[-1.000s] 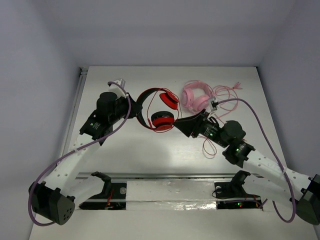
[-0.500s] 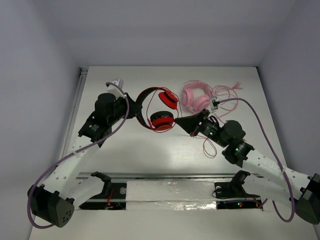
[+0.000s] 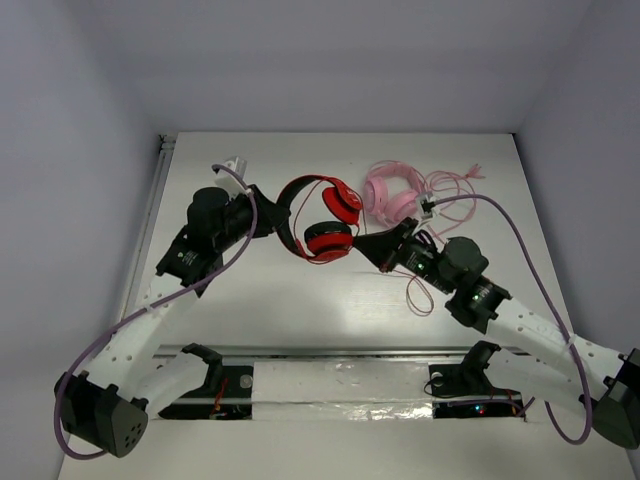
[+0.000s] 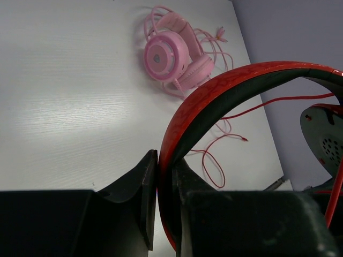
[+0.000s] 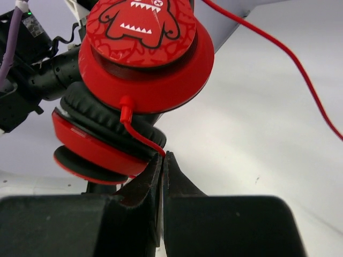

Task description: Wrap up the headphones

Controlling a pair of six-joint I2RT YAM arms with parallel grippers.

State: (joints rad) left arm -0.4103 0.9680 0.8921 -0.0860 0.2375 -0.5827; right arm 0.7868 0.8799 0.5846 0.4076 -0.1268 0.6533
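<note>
Pink over-ear headphones (image 3: 392,195) lie on the white worktop (image 3: 300,300) ahead of me, toward its far right side. Their thin pink cable (image 3: 455,185) sprawls in loose loops just beside them, on the right. Plain grey walls (image 3: 330,60) enclose the worktop at the back and both sides.

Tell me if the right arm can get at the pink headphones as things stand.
Likely not yet. The right gripper is shut on the red cable just below the red cup. The pink headphones lie close by with nothing between, so reach looks fine once it lets go.
</note>
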